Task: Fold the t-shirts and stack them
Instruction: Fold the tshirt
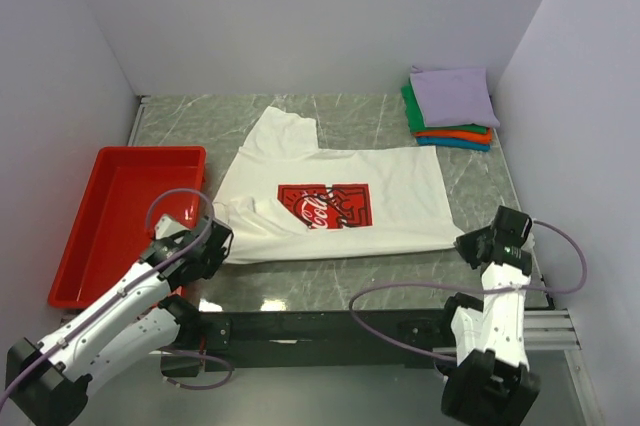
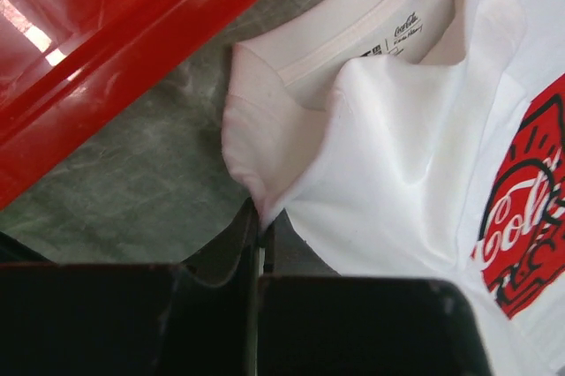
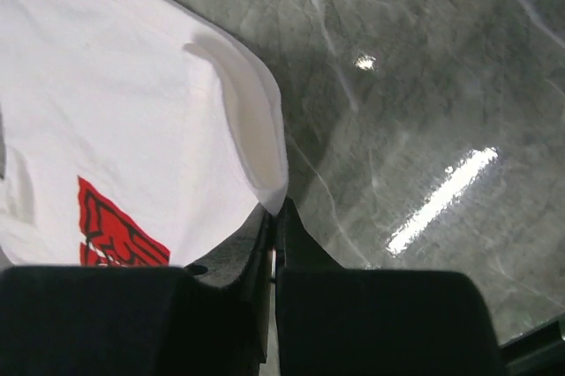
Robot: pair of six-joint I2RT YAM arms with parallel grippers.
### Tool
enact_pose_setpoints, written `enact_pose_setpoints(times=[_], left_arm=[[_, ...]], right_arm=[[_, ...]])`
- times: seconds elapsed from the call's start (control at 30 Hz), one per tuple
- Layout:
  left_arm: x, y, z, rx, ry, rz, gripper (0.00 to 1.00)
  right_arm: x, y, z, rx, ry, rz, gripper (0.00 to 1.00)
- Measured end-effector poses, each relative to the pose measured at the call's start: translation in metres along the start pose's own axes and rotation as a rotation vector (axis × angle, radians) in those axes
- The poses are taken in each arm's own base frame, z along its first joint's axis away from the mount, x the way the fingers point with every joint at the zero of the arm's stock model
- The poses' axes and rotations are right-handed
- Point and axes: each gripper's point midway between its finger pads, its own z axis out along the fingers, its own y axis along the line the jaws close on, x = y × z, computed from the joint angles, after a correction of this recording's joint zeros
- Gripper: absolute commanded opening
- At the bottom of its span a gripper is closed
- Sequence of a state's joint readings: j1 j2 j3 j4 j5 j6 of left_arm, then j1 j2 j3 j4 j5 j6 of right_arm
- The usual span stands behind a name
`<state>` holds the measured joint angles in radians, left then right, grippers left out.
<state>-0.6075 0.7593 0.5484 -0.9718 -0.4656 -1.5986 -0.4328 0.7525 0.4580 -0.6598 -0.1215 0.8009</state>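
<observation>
Top external view: high behind the arm bases, looking down across the whole counter (image 1: 340,118). Wrist views: close, looking past left tool (image 2: 259,221) and right tool (image 3: 275,221) onto white t-shirt (image 1: 410,206) edges, also seen overhead.

We have the left arm (image 1: 110,311) stretched low and long toward the near left end of the white t-shirt (image 1: 400,196). The left gripper (image 2: 259,221) has its jaws pressed together, pinching a fold by the collar. At the t-shirt's near right corner, the right arm (image 1: 490,316) stands more upright. The right gripper (image 3: 275,213) is clamped on the hem edge. How deep the cloth sits between the fingers, we can't quite tell.
</observation>
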Motion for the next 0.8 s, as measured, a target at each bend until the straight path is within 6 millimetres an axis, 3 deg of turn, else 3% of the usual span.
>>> enact_pose_setpoints(times=[0.1,0.13,0.2,0.23,0.33,0.37,0.5,0.6,0.8], left_arm=[[-0.001,0.000,-0.004,0.016,0.006,-0.037,0.01],[-0.001,0.000,-0.005,0.021,0.007,-0.048,0.05],[-0.001,0.000,-0.006,0.027,0.008,-0.050,0.25],[-0.001,0.001,-0.006,0.026,0.011,-0.048,0.45],[0.001,0.002,-0.006,0.020,0.023,-0.029,0.69],[0.002,0.003,-0.006,0.019,0.026,-0.023,0.72],[0.003,0.002,-0.008,0.021,0.032,0.026,0.75],[0.000,-0.011,-0.013,0.056,0.031,0.072,0.73],[-0.006,-0.048,-0.020,0.112,0.012,0.189,0.72]], right_arm=[[0.000,-0.002,-0.009,-0.013,-0.026,0.014,0.23],[0.001,-0.003,-0.011,-0.011,-0.030,0.020,0.43],[0.000,-0.007,-0.012,0.003,-0.041,0.024,0.64],[0.000,-0.008,-0.012,0.011,-0.042,0.024,0.65],[0.003,-0.011,-0.011,0.025,-0.021,0.001,0.71],[0.004,-0.011,-0.010,0.021,-0.009,-0.007,0.71],[0.011,0.012,-0.010,-0.097,0.050,-0.084,0.72],[0.026,0.041,-0.013,-0.201,0.089,-0.223,0.70],[0.089,0.145,-0.042,-0.456,0.178,-0.617,0.65]])
